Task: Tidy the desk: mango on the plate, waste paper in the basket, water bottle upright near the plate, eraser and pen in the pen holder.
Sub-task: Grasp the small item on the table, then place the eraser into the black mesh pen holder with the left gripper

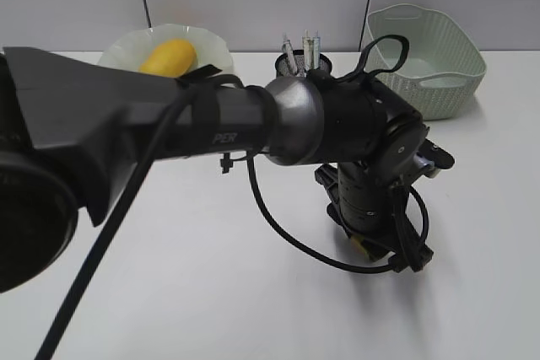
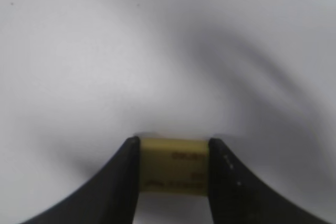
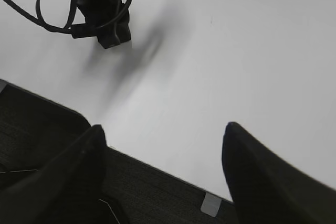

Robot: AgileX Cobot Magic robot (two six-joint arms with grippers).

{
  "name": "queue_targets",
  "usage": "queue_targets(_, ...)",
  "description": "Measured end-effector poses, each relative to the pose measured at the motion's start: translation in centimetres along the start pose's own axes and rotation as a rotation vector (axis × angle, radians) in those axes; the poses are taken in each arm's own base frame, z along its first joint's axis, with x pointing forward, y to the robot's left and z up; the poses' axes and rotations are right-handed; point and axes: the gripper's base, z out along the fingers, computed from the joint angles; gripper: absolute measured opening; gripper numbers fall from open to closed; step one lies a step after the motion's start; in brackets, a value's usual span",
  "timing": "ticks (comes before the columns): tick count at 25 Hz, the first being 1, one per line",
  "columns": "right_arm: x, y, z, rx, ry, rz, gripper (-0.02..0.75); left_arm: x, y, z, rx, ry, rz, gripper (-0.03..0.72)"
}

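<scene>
Upper left, the mango (image 1: 168, 56) sits in the plate (image 1: 212, 43); the left arm (image 1: 169, 120) blocks mid-frame. Pen holder (image 1: 291, 65) top centre, basket (image 1: 426, 61) upper right. Left gripper (image 2: 174, 166) pinches the yellow eraser (image 2: 174, 165) against the desk (image 2: 105, 51). Right gripper (image 3: 163, 174) gapes wide, empty.

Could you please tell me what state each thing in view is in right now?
Mango: lying on the plate.
Pen holder: upright, pens inside.
Basket: upright, empty.
Eraser: on the desk, between the left pincer's fingers.
Left pincer: closed on the eraser.
Right pincer: open, empty, over the desk's edge.
</scene>
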Motion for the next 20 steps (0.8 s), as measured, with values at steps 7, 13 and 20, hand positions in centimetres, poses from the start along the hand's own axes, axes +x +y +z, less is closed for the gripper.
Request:
queue_targets(7, 0.0, 0.0, 0.0, 0.0, 0.0, 0.0, 0.541, -0.7, 0.1, -1.9, -0.008, 0.049, -0.009, 0.299)
queue_targets(13, 0.0, 0.0, 0.0, 0.0, 0.0, 0.0, 0.541, -3.7, 2.2, -9.0, -0.08, -0.101, -0.012, 0.299)
queue_targets(20, 0.0, 0.0, 0.0, 0.0, 0.0, 0.0, 0.542, -6.3, 11.2, -15.6, -0.141, -0.344, -0.181, 0.299)
